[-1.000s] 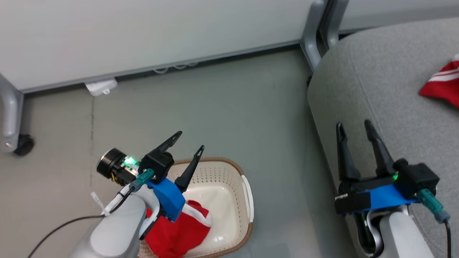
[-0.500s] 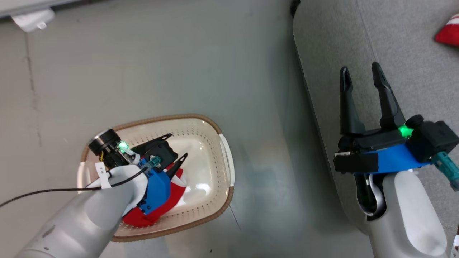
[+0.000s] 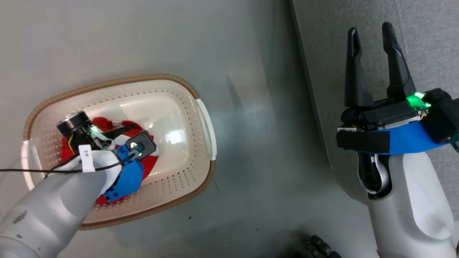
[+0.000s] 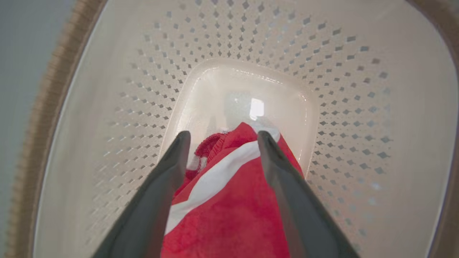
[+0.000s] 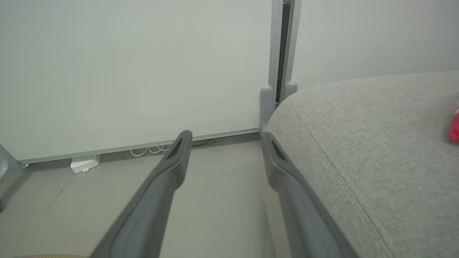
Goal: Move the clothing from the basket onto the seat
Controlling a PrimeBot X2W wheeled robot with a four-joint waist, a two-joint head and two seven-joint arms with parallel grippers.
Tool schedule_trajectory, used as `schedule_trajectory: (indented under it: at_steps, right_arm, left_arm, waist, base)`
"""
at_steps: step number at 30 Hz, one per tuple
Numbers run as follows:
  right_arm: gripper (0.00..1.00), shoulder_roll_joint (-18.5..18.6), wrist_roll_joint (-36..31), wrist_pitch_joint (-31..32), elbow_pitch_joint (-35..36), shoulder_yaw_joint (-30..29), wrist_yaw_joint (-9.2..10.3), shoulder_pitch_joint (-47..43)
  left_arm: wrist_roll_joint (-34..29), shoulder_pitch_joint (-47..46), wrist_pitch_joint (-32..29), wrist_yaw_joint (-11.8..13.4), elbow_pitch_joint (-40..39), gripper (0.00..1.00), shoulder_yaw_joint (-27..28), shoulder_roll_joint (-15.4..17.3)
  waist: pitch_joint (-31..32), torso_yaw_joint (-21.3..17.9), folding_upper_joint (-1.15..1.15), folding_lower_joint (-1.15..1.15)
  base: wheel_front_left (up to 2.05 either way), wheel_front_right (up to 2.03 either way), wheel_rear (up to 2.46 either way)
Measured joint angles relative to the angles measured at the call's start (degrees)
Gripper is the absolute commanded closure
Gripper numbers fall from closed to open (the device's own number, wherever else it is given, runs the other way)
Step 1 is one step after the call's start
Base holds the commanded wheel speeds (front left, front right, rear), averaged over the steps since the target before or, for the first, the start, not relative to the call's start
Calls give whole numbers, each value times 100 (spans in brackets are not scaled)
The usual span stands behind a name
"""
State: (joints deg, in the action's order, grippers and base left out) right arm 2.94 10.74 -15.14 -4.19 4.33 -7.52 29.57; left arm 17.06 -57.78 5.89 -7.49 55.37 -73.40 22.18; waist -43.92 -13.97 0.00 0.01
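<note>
Well inside basket [image 4: 322, 71] walls, left gripper [image 4: 222, 138] straddles clothing [image 4: 229, 215].

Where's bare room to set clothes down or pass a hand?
Bare: the seat beside the right gripper, short of a red garment; the basket floor toward its right wall. Crowded: its left end, clothing under the open left gripper.

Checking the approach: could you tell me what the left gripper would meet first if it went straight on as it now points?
The left gripper, jaws open, would most likely meet the red clothing lying between its fingers, then the basket floor behind.
</note>
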Motion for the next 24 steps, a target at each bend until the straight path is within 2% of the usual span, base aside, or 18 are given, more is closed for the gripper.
schedule_trajectory:
  at_steps: [8,15,22,23,24]
  right_arm:
    - [0,1,33,0,166,20,1,158]
    - [0,0,48,0,269,57,1,249]
    - [0,0,49,0,285,37,1,290]
    - [0,0,49,0,288,34,1,293]
    - [0,0,49,0,288,31,1,298]
  left_arm:
    - [-494,-288,-312,0,151,0,-3,236]
    - [-764,-539,-521,0,441,0,-3,269]
    - [-766,-656,-812,0,723,0,-3,205]
    - [-760,-660,-842,0,747,25,-3,189]
    - [-761,-660,-849,0,756,55,-3,180]
  waist:
    - [-663,-122,0,0]
    - [-1107,-146,0,0]
    - [-1331,-120,0,-1]
    - [-1342,-118,0,-1]
    - [-1351,-117,0,-1]
  base:
    - [0,0,0]
    - [0,0,0]
    - [0,0,0]
    - [0,0,0]
    - [0,0,0]
